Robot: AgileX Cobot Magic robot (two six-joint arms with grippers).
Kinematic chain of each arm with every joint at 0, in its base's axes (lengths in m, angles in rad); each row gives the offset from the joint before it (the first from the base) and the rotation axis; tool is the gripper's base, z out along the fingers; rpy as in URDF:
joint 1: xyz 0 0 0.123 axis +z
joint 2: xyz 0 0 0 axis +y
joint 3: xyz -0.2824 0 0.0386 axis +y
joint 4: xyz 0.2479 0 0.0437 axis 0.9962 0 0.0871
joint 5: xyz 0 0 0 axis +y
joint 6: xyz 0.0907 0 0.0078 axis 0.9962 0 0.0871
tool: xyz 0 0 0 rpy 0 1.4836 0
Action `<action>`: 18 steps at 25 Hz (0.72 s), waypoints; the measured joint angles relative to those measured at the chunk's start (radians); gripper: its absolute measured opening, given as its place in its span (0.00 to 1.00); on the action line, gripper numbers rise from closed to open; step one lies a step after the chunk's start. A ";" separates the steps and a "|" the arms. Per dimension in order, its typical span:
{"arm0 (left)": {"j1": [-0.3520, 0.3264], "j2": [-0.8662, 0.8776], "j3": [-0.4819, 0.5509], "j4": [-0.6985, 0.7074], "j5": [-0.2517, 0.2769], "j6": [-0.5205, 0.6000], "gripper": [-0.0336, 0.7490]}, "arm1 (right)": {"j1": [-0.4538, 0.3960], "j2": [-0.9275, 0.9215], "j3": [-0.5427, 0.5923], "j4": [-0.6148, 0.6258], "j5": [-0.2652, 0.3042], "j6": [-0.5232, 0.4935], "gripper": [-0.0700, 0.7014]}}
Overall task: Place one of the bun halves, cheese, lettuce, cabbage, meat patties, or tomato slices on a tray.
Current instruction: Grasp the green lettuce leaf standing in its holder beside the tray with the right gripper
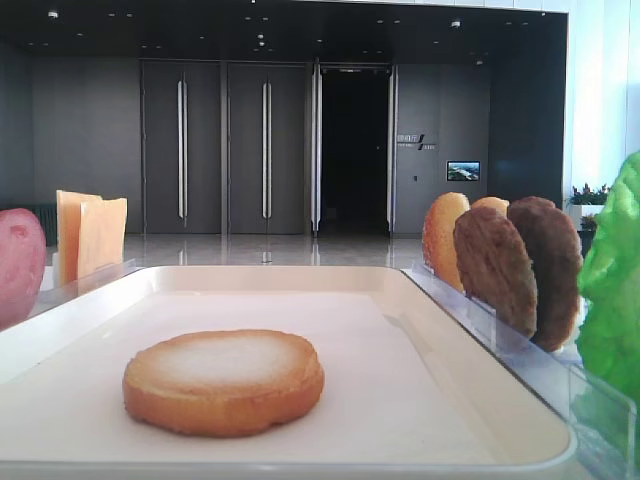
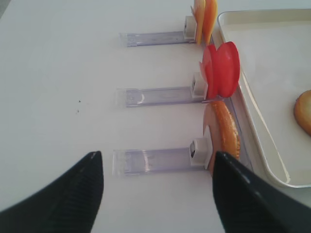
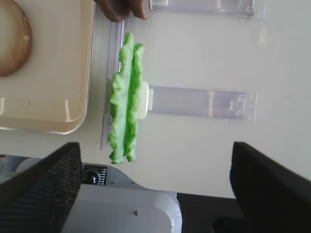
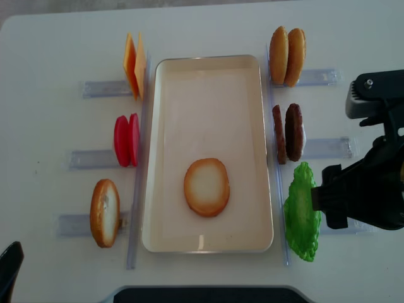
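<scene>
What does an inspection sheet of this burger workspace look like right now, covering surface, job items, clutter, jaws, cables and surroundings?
Surface: white table.
Job's things: one bun half lies flat in the tray. Cheese, tomato slices and another bun half stand in clear holders to its left; two buns, meat patties and lettuce to its right.
Clutter: nothing seen.
Grippers: right gripper jaws open beside the lettuce; left gripper jaws open, empty.
Cables: nothing seen.
Surroundings: dark doors behind.
</scene>
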 joint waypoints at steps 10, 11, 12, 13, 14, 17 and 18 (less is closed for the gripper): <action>0.000 0.000 0.000 0.000 0.000 0.000 0.73 | 0.000 0.133 0.000 -0.001 -0.110 -0.001 0.85; 0.000 0.000 0.000 0.000 0.000 0.000 0.73 | 0.000 0.147 0.000 0.001 -0.120 -0.003 0.85; 0.000 0.000 0.000 0.000 0.000 0.000 0.73 | 0.000 0.162 0.000 0.003 -0.131 -0.005 0.85; 0.000 0.000 0.000 0.000 0.000 0.000 0.73 | 0.000 0.174 0.000 0.004 -0.140 -0.006 0.85; 0.000 0.000 0.000 0.000 0.000 0.000 0.73 | 0.000 0.187 0.000 0.004 -0.148 -0.008 0.85; 0.000 0.000 0.000 0.000 0.000 0.000 0.73 | 0.000 0.219 0.000 0.004 -0.151 -0.021 0.85; 0.000 0.000 0.000 0.000 0.000 0.000 0.73 | 0.000 0.227 0.000 0.004 -0.152 -0.025 0.84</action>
